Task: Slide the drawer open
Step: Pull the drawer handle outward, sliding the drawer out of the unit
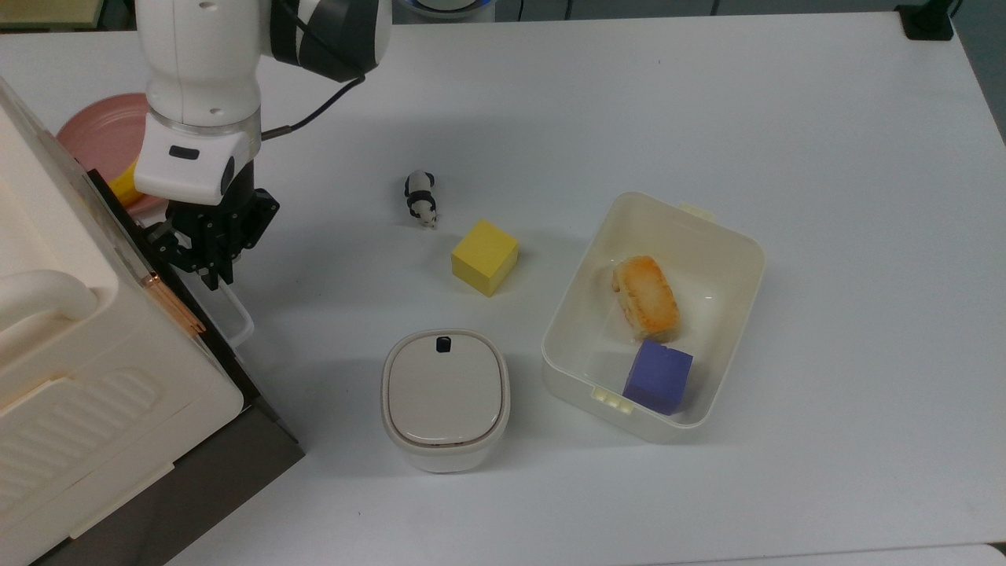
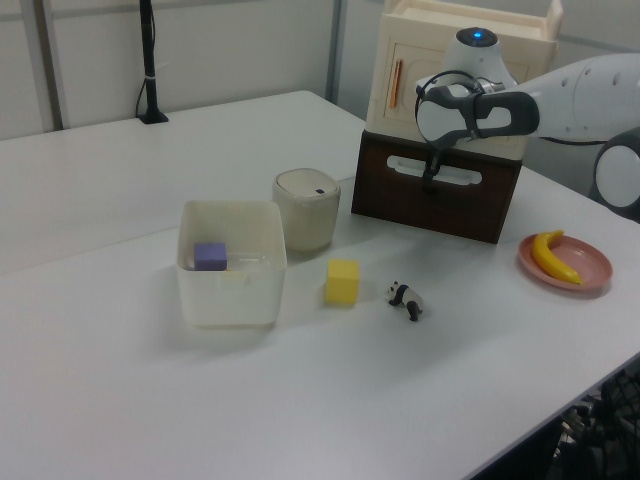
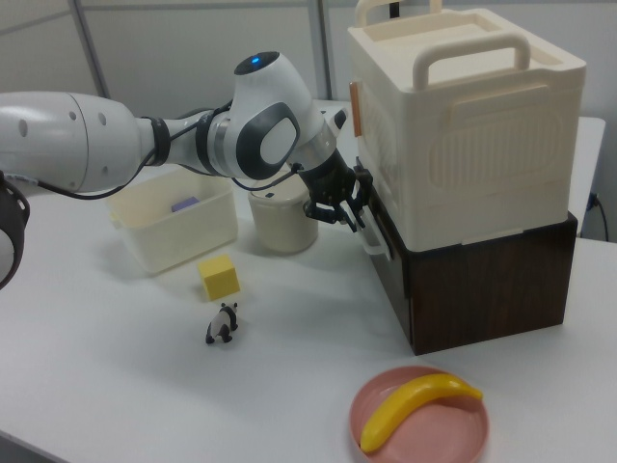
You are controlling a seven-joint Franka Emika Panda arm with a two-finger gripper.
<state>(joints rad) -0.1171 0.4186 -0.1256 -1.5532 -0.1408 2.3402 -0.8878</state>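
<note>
In the top view the drawer [image 1: 169, 259] sits at the table's left edge under the cream cabinet [image 1: 71, 346], its white handle [image 1: 236, 310] running near to far. The gripper [image 1: 212, 271] is at the handle's middle with jaws drawn together, apparently clamped on it, so the pull goes rightward, away from the cabinet

The top view looks straight down on the table [image 1: 707, 102] from close above, while the left view and right view look across it from opposite sides at a low slant, all three sharing the cabinet [image 1: 94, 369], arm [image 2: 560, 100] and yellow block [image 3: 219, 278].
</note>
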